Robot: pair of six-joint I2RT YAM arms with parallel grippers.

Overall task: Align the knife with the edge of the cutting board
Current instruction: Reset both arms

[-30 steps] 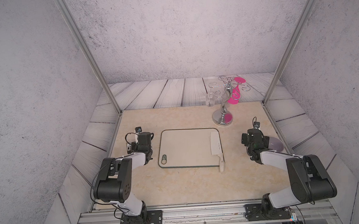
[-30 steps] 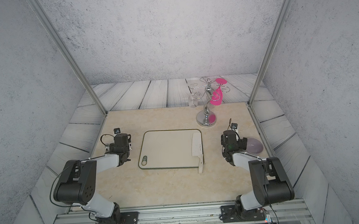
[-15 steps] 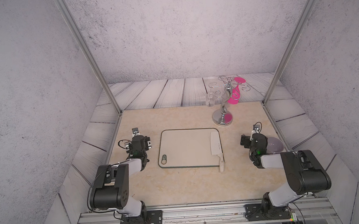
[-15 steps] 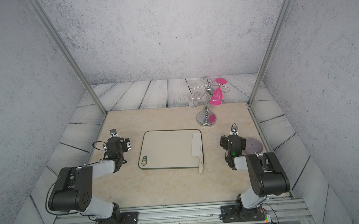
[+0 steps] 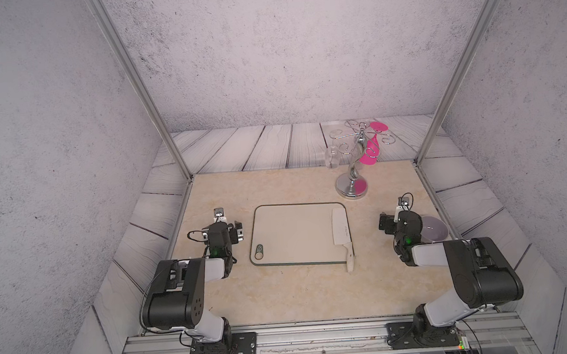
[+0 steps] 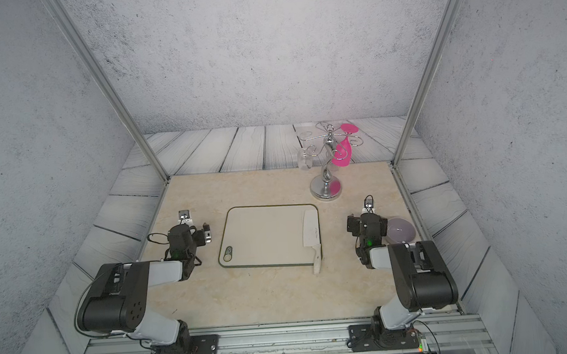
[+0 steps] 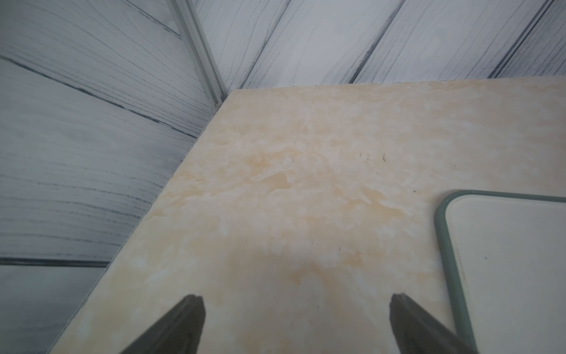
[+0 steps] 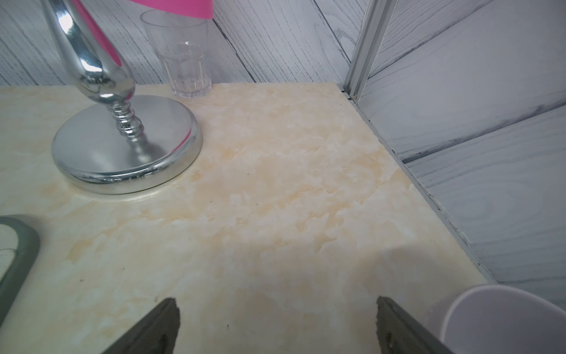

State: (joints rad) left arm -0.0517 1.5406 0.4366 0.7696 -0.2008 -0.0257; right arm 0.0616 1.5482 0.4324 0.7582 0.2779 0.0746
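Note:
The beige cutting board [image 5: 295,234] [image 6: 265,236] lies flat in mid-table, its handle hole at the near left corner. The white knife [image 5: 340,226] [image 6: 311,230] lies on it, blade along the board's right edge. Its handle pokes over the near edge onto the table. My left gripper [image 5: 223,229] [image 7: 295,296] hangs open over bare table left of the board, whose corner [image 7: 444,233] shows beside one finger. My right gripper [image 5: 399,217] [image 8: 276,299] stands open and empty right of the board, whose corner [image 8: 21,245] is in view.
A chrome glass stand [image 5: 352,187] [image 8: 125,147] with a pink glass hung on it stands behind the board's far right corner. A clear tumbler [image 5: 332,158] [image 8: 183,55] stands behind it. A lilac bowl [image 5: 433,229] [image 8: 505,318] sits just right of the right gripper. Walls close off both sides.
Both grippers have drawn back slightly from the board and settled low beside it. The knife and the board have not moved.

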